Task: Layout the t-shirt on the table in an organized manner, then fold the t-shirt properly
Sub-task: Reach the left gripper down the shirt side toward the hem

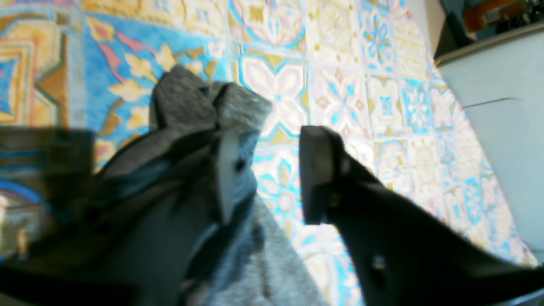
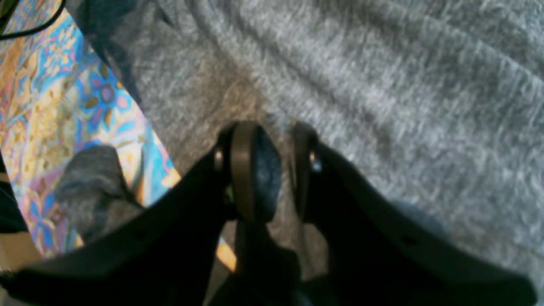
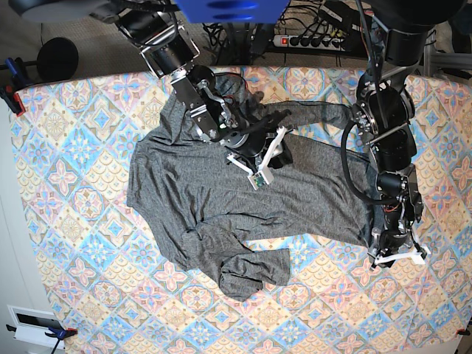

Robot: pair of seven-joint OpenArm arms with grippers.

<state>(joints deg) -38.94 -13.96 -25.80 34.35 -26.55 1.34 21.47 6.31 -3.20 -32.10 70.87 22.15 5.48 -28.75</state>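
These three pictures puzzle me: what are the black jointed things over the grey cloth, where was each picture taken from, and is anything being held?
They are two robot arms. The overhead picture looks down on a table under a patterned cloth, with a dark-grey long-sleeved t-shirt spread on it. The two close-ups come from cameras mounted on each arm's wrist, looking along its end effector. The left end effector is at the shirt's corner, on the overhead picture's right. Its jaws stand apart with shirt fabric behind and beside one finger. The right end effector is over the shirt's upper middle, its fingers narrowly apart against the fabric; whether it pinches any I cannot tell.
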